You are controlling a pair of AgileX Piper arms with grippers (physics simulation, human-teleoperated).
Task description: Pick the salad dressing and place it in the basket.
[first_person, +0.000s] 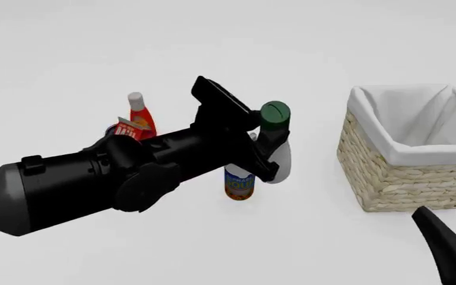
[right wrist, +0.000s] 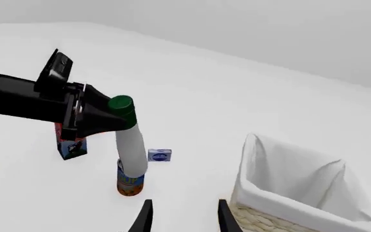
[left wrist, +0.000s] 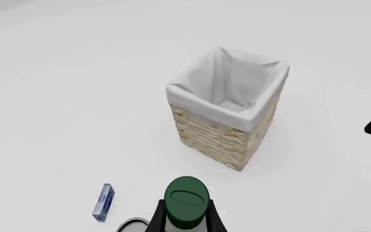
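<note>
The left gripper [first_person: 266,155] holds the salad dressing [first_person: 276,155] up off the bench [first_person: 212,249], jaws tight around its neck. The basket [first_person: 386,178] stands nearby. The right gripper [right wrist: 184,217] has its jaws open.

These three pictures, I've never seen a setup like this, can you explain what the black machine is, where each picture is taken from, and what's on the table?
These are simulator renders of two robot arms at a white table. The wide picture looks from behind the arms. The other two come from cameras mounted behind each gripper.

The left gripper is shut on the salad dressing, a white bottle with a green cap, lifted off the table. The right gripper is open and holds nothing.

To the right stands the basket, wicker with a white cloth liner. Also on the table: a red bottle, a can with a blue and orange label, a dark carton and a small blue box.
</note>
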